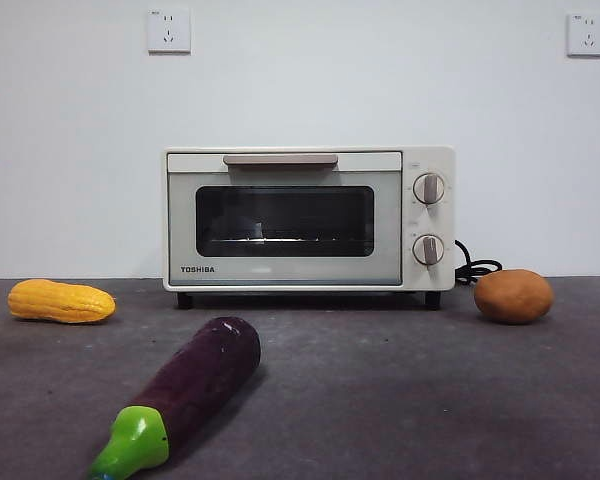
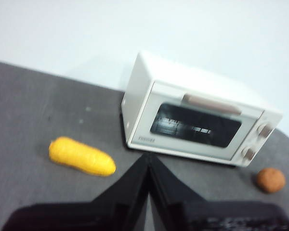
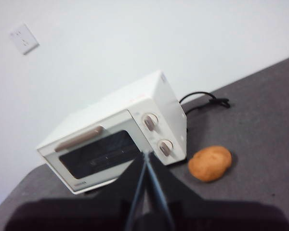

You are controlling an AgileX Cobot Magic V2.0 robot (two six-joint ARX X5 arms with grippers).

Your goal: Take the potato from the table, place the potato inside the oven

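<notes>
We see the potato [image 1: 514, 296] lying on the table [image 1: 400, 400] just beside the knob end of the shut oven [image 1: 308, 218], nearer our right gripper [image 3: 145, 159] than our left gripper [image 2: 148, 161], both empty with jaws pressed together.

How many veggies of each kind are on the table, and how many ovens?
Potato: 1
Corn cob: 1
Eggplant: 1
Oven: 1
Total: 4 things, 3 of them veggies, all on the table.
</notes>
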